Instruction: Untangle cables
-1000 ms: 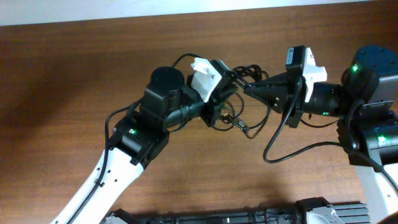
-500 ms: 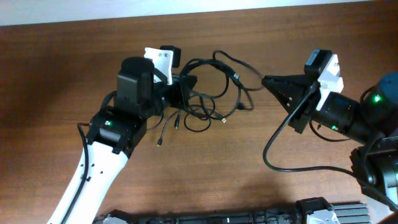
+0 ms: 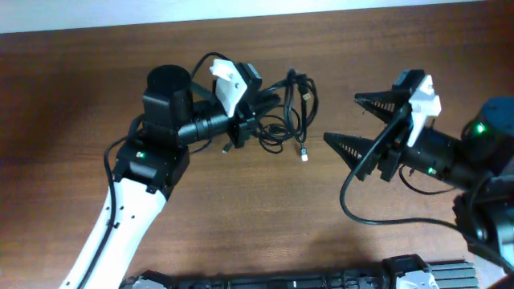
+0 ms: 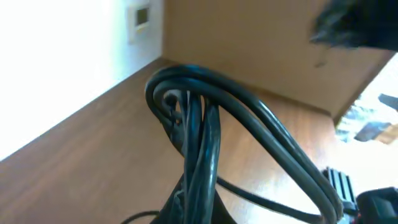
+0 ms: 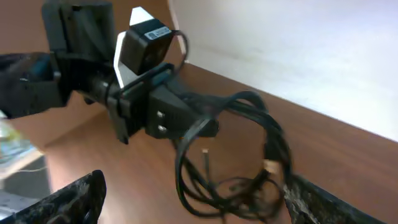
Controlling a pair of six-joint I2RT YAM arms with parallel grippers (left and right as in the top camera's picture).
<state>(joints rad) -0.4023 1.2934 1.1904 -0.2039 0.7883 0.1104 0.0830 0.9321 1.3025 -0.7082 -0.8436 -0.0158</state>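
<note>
Black, glossy cords fill the left wrist view at close range. The cables (image 4: 199, 124) are seen as several strands bent together into one tight arch at the centre of the frame, and their lower ends are cut off by the bottom edge. The grip on them is blurred there and cannot be made out.

In the right wrist view the same bundle is shown farther off, at centre right, as loose loops with a small metal-tipped plug (image 5: 271, 166) dangling low. The loops overlap, so single cords cannot be traced.

From overhead, the bundle is found in the upper middle of the frame. It is clamped in the left gripper (image 3: 265, 108), whose jaws are closed tight on it. A pale-tipped plug end (image 3: 303, 155) is seen below the loops; whether it rests on the wooden table (image 3: 241, 225) cannot be told.

The left arm (image 3: 128, 217) is stretched up from the lower left, with its wrist turned toward the right. The right gripper (image 3: 353, 120) is held at centre right, apart from the cables, its jaws spread wide and holding nothing.
</note>
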